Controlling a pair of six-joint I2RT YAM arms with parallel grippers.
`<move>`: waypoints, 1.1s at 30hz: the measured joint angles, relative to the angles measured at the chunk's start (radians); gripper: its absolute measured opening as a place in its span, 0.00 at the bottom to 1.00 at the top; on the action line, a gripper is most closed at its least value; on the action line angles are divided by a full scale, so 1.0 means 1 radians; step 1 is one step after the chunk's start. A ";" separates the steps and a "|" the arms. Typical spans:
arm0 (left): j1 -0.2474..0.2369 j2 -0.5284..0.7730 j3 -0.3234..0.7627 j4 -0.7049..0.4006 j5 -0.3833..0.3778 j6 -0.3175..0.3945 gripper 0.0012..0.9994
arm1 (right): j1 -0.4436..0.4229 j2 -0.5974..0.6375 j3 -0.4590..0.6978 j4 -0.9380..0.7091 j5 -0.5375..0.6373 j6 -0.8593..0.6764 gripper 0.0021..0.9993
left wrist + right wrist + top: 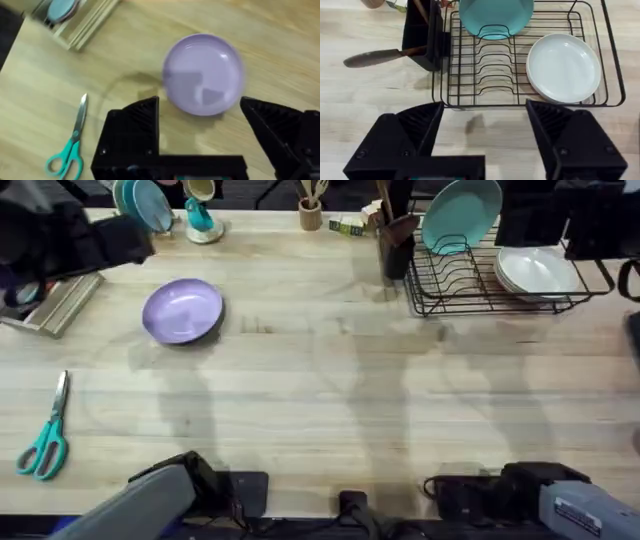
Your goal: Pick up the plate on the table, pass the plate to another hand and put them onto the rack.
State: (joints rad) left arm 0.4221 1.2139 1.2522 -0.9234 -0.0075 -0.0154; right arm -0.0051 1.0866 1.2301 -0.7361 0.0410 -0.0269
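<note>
Our two dark arms

We had matte-black, wedge-shaped fingers (132, 130) with ribbed inner faces; near the table (330, 400) edge, grey-blue shells and black cables.

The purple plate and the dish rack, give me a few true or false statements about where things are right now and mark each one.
1. The purple plate lies flat on the table. True.
2. The left gripper is clamped on the plate. False: its fingers are open, with the plate lying free beyond them.
3. A teal plate stands upright in the rack. True.
4. The rack holds no white dishes. False: white dishes sit in it.
5. Teal-handled scissors lie on the table. True.
6. The right gripper holds a plate. False: it is open and holds nothing, facing the rack.
</note>
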 joint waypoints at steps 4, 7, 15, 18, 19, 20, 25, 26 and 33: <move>0.091 0.067 0.000 0.022 0.007 0.000 0.99 | 0.000 0.000 0.000 0.000 0.000 0.000 1.00; 0.136 0.118 0.000 0.042 0.011 0.000 0.99 | 0.000 0.000 0.000 0.000 0.000 0.000 1.00; 0.202 0.246 0.000 0.144 0.012 0.000 0.99 | 0.000 0.000 0.000 0.000 0.000 0.000 1.00; 0.205 0.292 0.000 0.190 0.012 0.000 0.99 | 0.000 0.000 0.000 0.000 0.000 0.000 1.00; 0.205 0.310 0.000 0.202 0.013 0.000 0.99 | 0.000 0.000 0.000 0.000 0.000 0.000 1.00; 0.205 0.326 0.000 0.211 0.015 0.000 0.99 | 0.000 0.000 0.000 0.000 0.000 0.000 1.00; 0.205 0.423 0.000 0.230 0.026 0.000 0.99 | 0.000 0.000 0.000 0.000 0.000 0.000 1.00; 0.205 0.443 0.000 0.232 0.034 0.000 0.99 | 0.000 0.000 0.000 0.000 0.000 0.000 1.00; 0.205 0.553 0.000 0.259 0.069 0.000 0.99 | 0.000 0.000 0.000 0.000 0.000 0.000 1.00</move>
State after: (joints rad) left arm 0.6273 1.7668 1.2522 -0.6647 0.0612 -0.0154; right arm -0.0051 1.0866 1.2301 -0.7364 0.0410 -0.0269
